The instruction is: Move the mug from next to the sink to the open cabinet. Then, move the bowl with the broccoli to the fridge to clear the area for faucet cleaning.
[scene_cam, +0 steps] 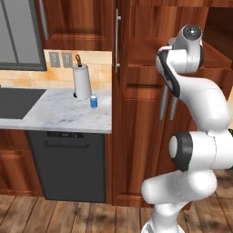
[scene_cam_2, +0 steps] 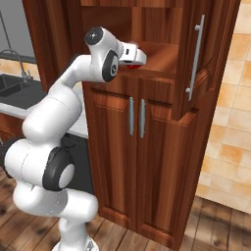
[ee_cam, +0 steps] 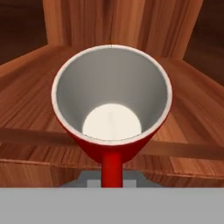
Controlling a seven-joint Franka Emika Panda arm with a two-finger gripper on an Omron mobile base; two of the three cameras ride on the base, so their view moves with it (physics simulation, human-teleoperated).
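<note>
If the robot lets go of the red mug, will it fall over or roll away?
Probably not: the mug looks upright, mouth up, over the flat cabinet shelf. It looks stiff and empty, so likely light. On its side, its round wall might roll, though the handle could stop it.

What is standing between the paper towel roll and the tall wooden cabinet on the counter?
A small blue bottle stands there, close beside the paper towel roll; the counter toward the cabinet is otherwise bare, in the left base view.

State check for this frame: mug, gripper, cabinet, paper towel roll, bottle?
mug: empty, held upright over the cabinet shelf
gripper: shut on the mug, at the shelf recess
cabinet: upper door open, lower doors closed
paper towel roll: upright on counter
bottle: upright, capped
</note>
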